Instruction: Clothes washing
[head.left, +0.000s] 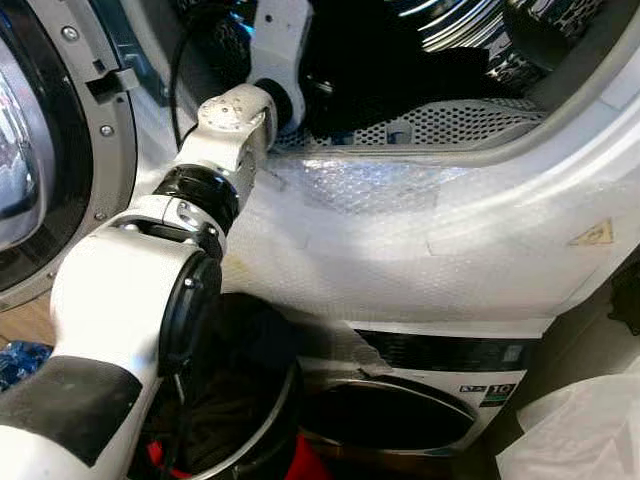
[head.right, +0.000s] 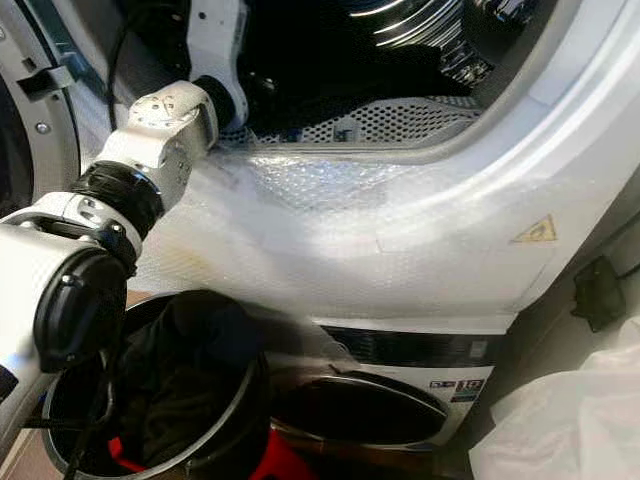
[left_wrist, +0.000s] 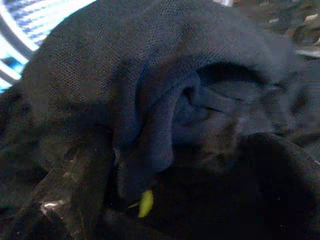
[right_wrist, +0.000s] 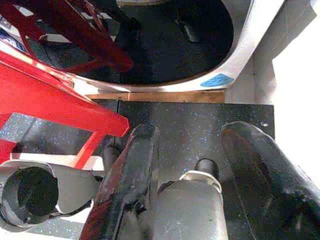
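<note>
dark grey knitted garment (left_wrist: 150, 100) lies bunched inside the perforated steel drum (head.left: 440, 125) of the white front-loading washing machine (head.left: 450, 250), seen close up in the left wrist view with a small yellow tag (left_wrist: 145, 202) below its fold. one black finger (left_wrist: 70, 185) of the left claw sits just under the cloth; whether that claw is apart or clamped on the garment cannot be told. the silver left arm (head.left: 215, 150) reaches over the bubble-wrapped door rim (head.left: 380, 190) into the drum. judged step: loading, or placing, clothing in the drum. next move calls for confirming the cloth is free of the finger, then drawing the arm out over the rim without dragging fabric along. below stands a round black laundry basket (head.right: 240, 420) holding more dark clothes (head.right: 180, 390). the right claw (right_wrist: 200, 165) hangs idle above the dark speckled floor (right_wrist: 190, 125), fingers apart and holding nothing, near a red plastic frame (right_wrist: 55, 95)
</note>
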